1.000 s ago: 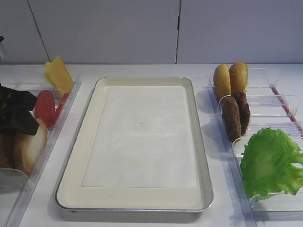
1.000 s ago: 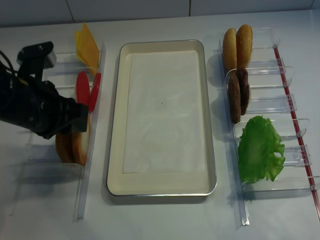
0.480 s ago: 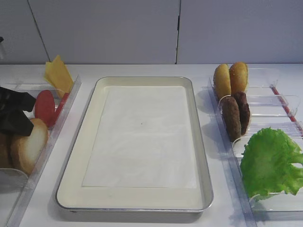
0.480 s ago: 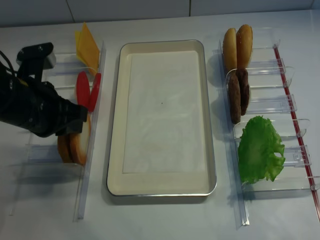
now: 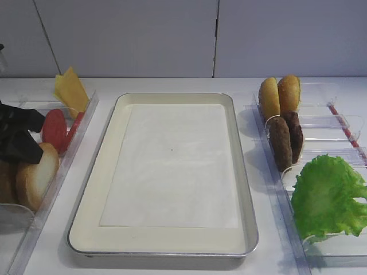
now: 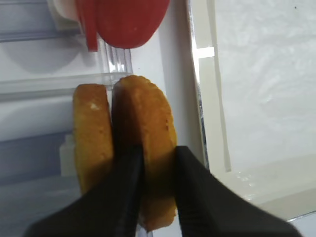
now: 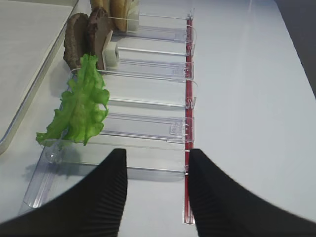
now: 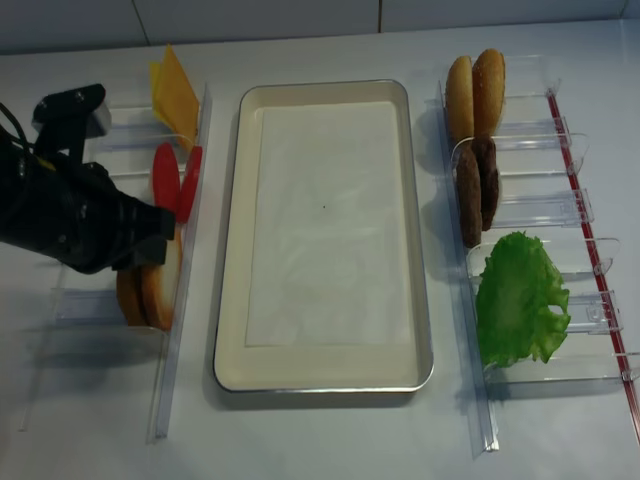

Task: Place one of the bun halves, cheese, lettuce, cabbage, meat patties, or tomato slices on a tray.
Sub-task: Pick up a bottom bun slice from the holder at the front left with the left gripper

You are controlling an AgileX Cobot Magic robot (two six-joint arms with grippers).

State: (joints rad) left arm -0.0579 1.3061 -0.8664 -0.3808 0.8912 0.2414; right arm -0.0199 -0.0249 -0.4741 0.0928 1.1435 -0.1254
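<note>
My left gripper (image 6: 159, 163) is clamped on the bun half (image 6: 148, 128) nearest the tray (image 5: 92, 189), standing on edge in its clear bin (image 8: 170, 350) on the desk. The pinch sits on the rim, so lifting could let it swivel or slip, or drag its neighbouring bun half (image 6: 91, 133) along. My right gripper (image 7: 157, 173) stands apart, empty.

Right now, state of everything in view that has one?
Left gripper: shut on bun half.
Bun half: upright on edge in left bin, gripped.
Right gripper: open, holding nothing.
Tray: nothing on its liner.
Lettuce: in right bin, untouched.
Patties: upright in right bin.
Tomato slices: upright in left bin.
</note>
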